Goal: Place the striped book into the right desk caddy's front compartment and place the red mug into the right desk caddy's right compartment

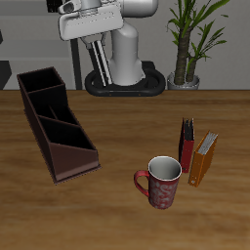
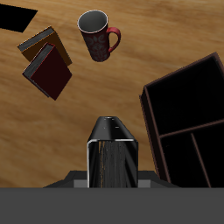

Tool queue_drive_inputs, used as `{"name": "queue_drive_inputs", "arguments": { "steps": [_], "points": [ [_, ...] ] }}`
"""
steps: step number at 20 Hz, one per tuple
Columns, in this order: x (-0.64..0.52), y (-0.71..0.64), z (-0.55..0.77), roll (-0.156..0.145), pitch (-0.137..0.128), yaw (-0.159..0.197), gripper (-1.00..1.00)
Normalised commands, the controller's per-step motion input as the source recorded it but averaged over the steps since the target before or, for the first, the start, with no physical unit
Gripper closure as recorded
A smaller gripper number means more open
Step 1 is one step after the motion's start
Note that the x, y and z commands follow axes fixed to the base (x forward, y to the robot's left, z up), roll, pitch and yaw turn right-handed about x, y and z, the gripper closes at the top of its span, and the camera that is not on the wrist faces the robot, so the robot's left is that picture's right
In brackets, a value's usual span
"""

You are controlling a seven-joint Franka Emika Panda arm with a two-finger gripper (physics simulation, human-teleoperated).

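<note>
The robot's fingers [image 1: 94,47] are closed on the striped book [image 2: 112,162]. They hold it high in the air, far back over the table [image 1: 117,127], so nothing gets bumped as it is carried. In the wrist view the book fills the middle, dark with thin grey stripes, and it hangs straight down. That way it looks ready to slide into a narrow slot. The right desk caddy [image 1: 57,122] sits on the table below the book and nearer the table's front edge. Its low slanted end points to the front edge and its tall end points to the back. The front compartment [image 1: 51,105] is the part at the low slanted end, and nothing can be seen inside it. The book is not over it yet, so the arm probably needs to come forward and go down. It should go slowly, because a book that hits a wall could tip or slip out of the fingers. The red mug [image 1: 161,183] stands upright on the table near the front edge, well apart from the caddy. Its handle sticks out on the side facing the caddy. It seems to be waiting for its turn, since the fingers can carry only one thing. It must go in the right compartment [image 1: 39,82], the right half of the divided middle part, which also looks empty. Just beside the mug stand a dark red book [image 1: 186,145] and an orange book [image 1: 203,158], close together. They are not part of the job, so they should stay where they are.
</note>
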Motion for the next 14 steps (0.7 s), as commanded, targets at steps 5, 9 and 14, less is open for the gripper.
{"name": "queue_drive_inputs", "arguments": {
  "steps": [5, 9, 14],
  "points": [
    [-0.19, -0.40, 0.13, -0.022, 0.049, 0.039, 1.00],
    [-0.03, -0.31, 0.05, -0.041, 0.034, 0.021, 1.00],
    [-0.03, -0.29, 0.03, -0.032, 0.009, 0.072, 1.00]
  ]
}}
